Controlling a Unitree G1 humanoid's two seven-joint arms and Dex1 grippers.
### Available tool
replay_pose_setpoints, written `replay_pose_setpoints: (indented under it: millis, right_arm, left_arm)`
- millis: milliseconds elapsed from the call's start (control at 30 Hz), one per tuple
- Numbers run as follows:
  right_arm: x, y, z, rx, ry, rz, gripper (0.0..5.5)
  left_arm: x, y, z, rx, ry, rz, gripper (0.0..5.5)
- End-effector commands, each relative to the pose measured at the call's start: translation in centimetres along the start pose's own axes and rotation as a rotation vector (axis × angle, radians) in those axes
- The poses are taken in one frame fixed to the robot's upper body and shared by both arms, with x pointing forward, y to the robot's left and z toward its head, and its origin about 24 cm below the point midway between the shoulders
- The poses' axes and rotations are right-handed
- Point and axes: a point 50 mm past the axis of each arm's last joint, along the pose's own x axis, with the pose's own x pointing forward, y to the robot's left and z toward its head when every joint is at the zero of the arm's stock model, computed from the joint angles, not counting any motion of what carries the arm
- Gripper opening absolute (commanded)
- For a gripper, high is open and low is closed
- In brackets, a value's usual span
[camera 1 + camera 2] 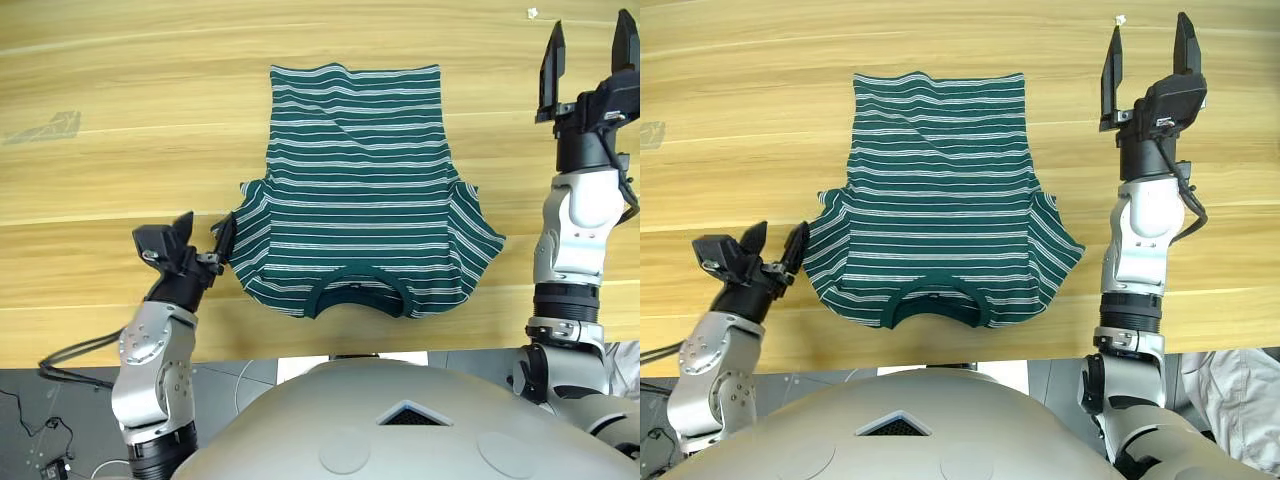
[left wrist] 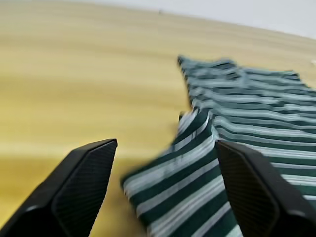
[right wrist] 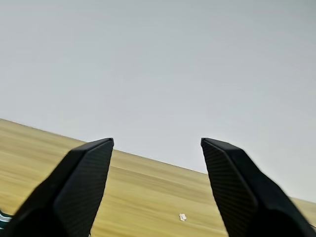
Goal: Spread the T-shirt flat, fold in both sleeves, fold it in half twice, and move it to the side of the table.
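A dark green T-shirt (image 1: 360, 180) with white stripes lies spread on the wooden table (image 1: 120, 150), collar toward me and hem at the far side. Both short sleeves stick out at the sides. My left gripper (image 1: 205, 235) is open low at the table, just beside the left sleeve (image 2: 192, 158), whose edge lies between the fingertips in the left wrist view. My right gripper (image 1: 1148, 60) is raised well to the right of the shirt, open and empty, fingers pointing away from me.
A small white scrap (image 1: 1121, 19) lies on the far right of the table. Bare wood stretches to the left (image 1: 100, 80) and right of the shirt. The table's near edge runs just below the collar.
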Motion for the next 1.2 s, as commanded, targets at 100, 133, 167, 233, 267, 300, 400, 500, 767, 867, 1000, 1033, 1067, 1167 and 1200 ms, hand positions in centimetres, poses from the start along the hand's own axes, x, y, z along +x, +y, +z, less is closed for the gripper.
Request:
replay_pose_setpoints:
  millis: [100, 133, 167, 233, 267, 300, 400, 500, 767, 867, 1000, 1033, 1067, 1167, 1200]
  right_arm:
    - [0.2, -0.4, 0.8, -0.002, -0.039, -0.033, 3.28]
    - [0.2, -0.4, 0.8, -0.005, -0.041, -0.033, 3.28]
    - [0.2, -0.4, 0.8, -0.009, -0.042, -0.033, 3.28]
    - [0.3, -0.3, 0.9, -0.013, -0.043, -0.031, 3.28]
    - [0.3, -0.3, 0.9, -0.014, -0.043, -0.031, 3.28]
    - [0.3, -0.3, 0.9, -0.015, -0.043, -0.03, 3.28]
    - [0.3, -0.2, 0.8, -0.017, -0.04, -0.022, 3.28]
    - [0.3, -0.1, 0.7, -0.02, -0.038, -0.018, 3.28]
    - [0.4, -0.1, 0.4, -0.024, -0.03, -0.015, 3.28]
    - [0.4, 0.0, 0.2, -0.028, -0.028, -0.012, 3.28]
    - [0.5, 0.0, 0.1, -0.038, -0.028, -0.009, 3.28]
    - [0.4, 0.0, 0.1, -0.041, -0.029, -0.009, 3.28]
    - [0.5, 0.0, 0.1, -0.042, -0.03, -0.008, 3.28]
    - [0.5, 0.1, 0.0, -0.045, -0.029, -0.002, 3.28]
    - [0.5, 0.2, 0.0, -0.045, -0.029, -0.001, 3.28]
  left_arm:
    - [-0.3, 1.0, -2.5, -0.182, 0.134, 0.12, 3.68]
    - [-0.3, 0.8, -2.7, -0.201, 0.15, 0.116, 3.68]
    - [-0.2, 0.7, -2.8, -0.214, 0.163, 0.112, 3.68]
    - [-0.2, 0.7, -3.0, -0.246, 0.174, 0.112, 3.68]
    - [-0.1, 0.7, -3.0, -0.256, 0.178, 0.11, 3.68]
    - [0.0, 0.6, -2.9, -0.263, 0.177, 0.09, 3.68]
    - [0.2, 0.3, -2.5, -0.266, 0.166, 0.054, 3.25]
    - [0.7, 1.1, -2.6, -0.272, 0.158, 0.075, 2.84]
    - [1.6, 1.6, -2.8, -0.246, 0.158, 0.079, 1.55]
    - [1.8, 1.6, -2.8, -0.236, 0.156, 0.074, 1.05]
    - [1.9, 1.5, -2.8, -0.206, 0.154, 0.063, 0.58]
    - [2.0, 1.5, -2.9, -0.201, 0.154, 0.062, 0.42]
    - [2.0, 1.5, -2.9, -0.197, 0.152, 0.061, 0.27]
    - [2.0, 1.5, -2.9, -0.185, 0.146, 0.064, 0.03]
    - [2.0, 1.5, -2.9, -0.174, 0.142, 0.067, 0.03]
